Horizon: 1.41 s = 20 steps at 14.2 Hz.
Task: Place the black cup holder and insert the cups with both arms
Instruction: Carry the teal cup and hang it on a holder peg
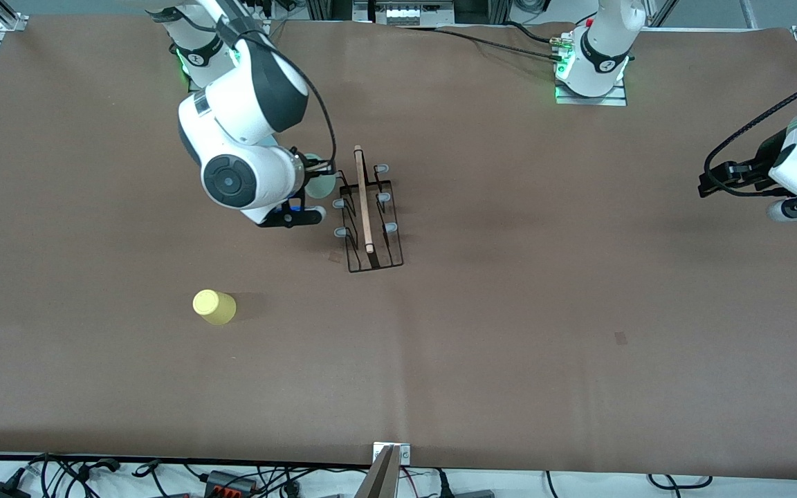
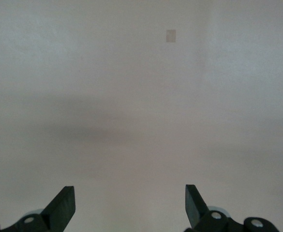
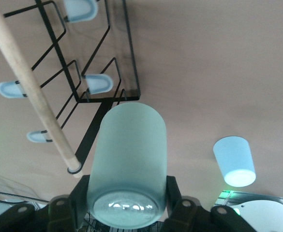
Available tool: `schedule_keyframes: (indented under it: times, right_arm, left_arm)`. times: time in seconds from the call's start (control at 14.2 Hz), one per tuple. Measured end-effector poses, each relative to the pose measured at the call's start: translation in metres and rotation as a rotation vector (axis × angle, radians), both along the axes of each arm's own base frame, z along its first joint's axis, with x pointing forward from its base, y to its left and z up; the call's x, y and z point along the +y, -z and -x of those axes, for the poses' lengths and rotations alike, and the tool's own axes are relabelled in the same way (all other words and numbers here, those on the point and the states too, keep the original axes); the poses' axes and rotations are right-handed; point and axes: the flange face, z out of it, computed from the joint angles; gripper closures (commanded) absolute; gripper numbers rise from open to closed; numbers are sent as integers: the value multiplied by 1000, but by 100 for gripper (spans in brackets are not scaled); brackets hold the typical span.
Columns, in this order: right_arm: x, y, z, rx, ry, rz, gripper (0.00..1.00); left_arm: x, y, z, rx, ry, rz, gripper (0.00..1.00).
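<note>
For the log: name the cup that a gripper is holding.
The mint green cup, clamped in the right gripper beside the black cup holder; the yellow cup stands free.

Cup holder (image 1: 369, 211) mid-table, 1 cup (image 1: 214, 307) nearer the front camera toward the right arm's end.

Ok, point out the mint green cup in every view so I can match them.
Front view: the mint green cup peeks out from the right gripper, beside the black cup holder.
Left wrist view: not in it.
Right wrist view: mint green cup, held, fills the middle.
Shared landmark: the holder's wooden rod.
</note>
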Motion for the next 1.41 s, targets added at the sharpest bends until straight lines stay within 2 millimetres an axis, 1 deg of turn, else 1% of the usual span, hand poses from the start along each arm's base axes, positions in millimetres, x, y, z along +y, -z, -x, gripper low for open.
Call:
schedule_keyframes:
  times: [0.28,0.42,0.57,0.64,0.71,0.78,0.85,1.06,1.13,1.2,1.27,1.34,1.41]
  right_arm:
    - [23,7,15,15,-39,0,75]
    - [29,18,19,31,-49,8,75]
    - [30,31,20,50,-52,18,75]
    - [32,37,21,58,-54,22,71]
    - [33,42,21,63,-56,25,47]
    - [34,47,21,63,-55,25,16]
    - [35,53,19,58,-51,24,0]
    - [39,70,14,39,-5,38,0]
    - [37,69,11,31,16,48,0]
    - [34,63,5,16,43,57,0]
    - [25,51,-6,-11,74,60,0]
    - [8,32,-23,-52,115,61,0]
    - [-19,12,-43,-99,161,69,0]
  left_arm:
    - [0,-2,-3,-30,0,-2,0]
    - [2,-3,-5,-40,5,-25,0]
    - [3,-4,-6,-51,9,-38,0]
    - [3,-4,-6,-51,9,-38,0]
    - [3,-4,-6,-51,9,-38,0]
    - [3,-4,-6,-49,8,-38,0]
    - [4,-4,-5,-48,7,-38,0]
    - [4,-4,-5,-47,6,-38,0]
    - [4,-4,-5,-47,6,-38,0]
    - [4,-4,-5,-47,6,-38,0]
    - [4,-4,-5,-47,6,-38,0]
    - [4,-4,-5,-47,6,-38,0]
    - [4,-4,-5,-47,6,-38,0]
